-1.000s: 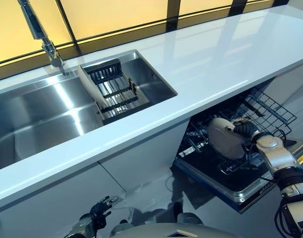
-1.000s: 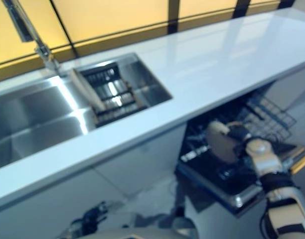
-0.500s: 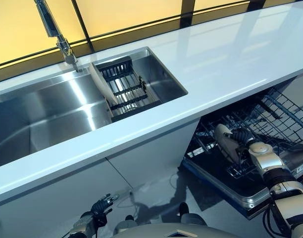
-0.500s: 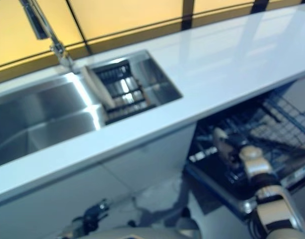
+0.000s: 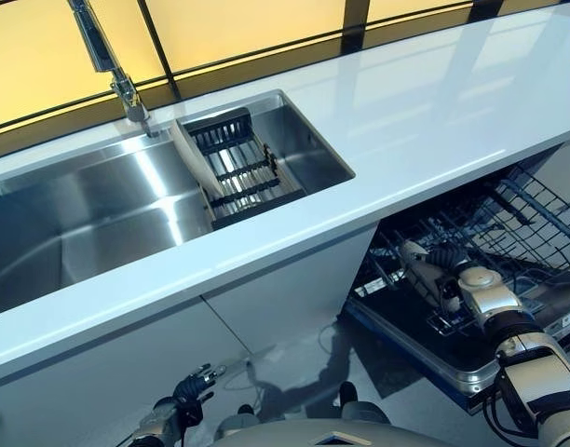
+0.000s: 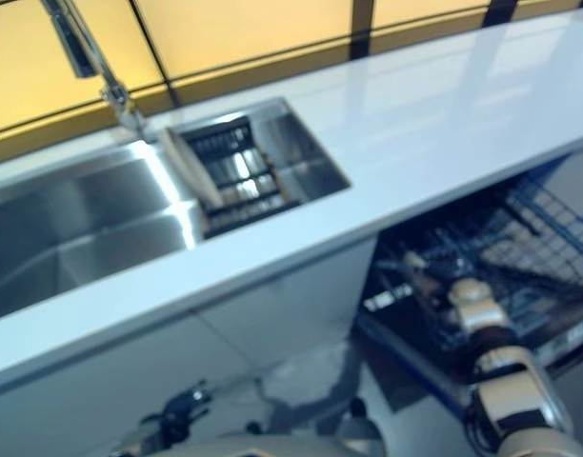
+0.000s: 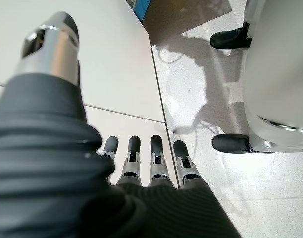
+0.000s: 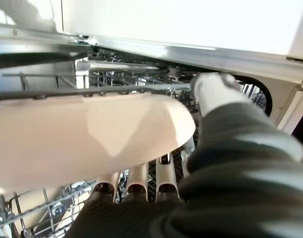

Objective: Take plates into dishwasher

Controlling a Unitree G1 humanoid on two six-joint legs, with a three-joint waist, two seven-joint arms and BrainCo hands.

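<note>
A cream plate (image 5: pixel 418 268) stands almost on edge among the tines of the dishwasher's lower rack (image 5: pixel 527 214). My right hand (image 5: pixel 450 261) is letting go of it, just below the counter edge. In the right wrist view the plate (image 8: pixel 92 131) fills the middle, with my fingers (image 8: pixel 136 186) curled under it and the thumb beside its right end. My left hand (image 5: pixel 184 400) hangs low beside the cabinet front, fingers (image 7: pixel 156 153) straight and empty.
The open dishwasher door (image 5: pixel 425 349) juts out below the rack. A white countertop (image 5: pixel 434 102) runs above it. A steel sink (image 5: pixel 80 223) with a faucet (image 5: pixel 108 65) holds a dark dish rack (image 5: pixel 234 168). Another beige piece (image 8: pixel 27 213) sits low in the rack.
The camera has shifted. My right hand has lowered the plate into the rack and turned it from face-on to nearly edge-on. The left hand has stayed put.
</note>
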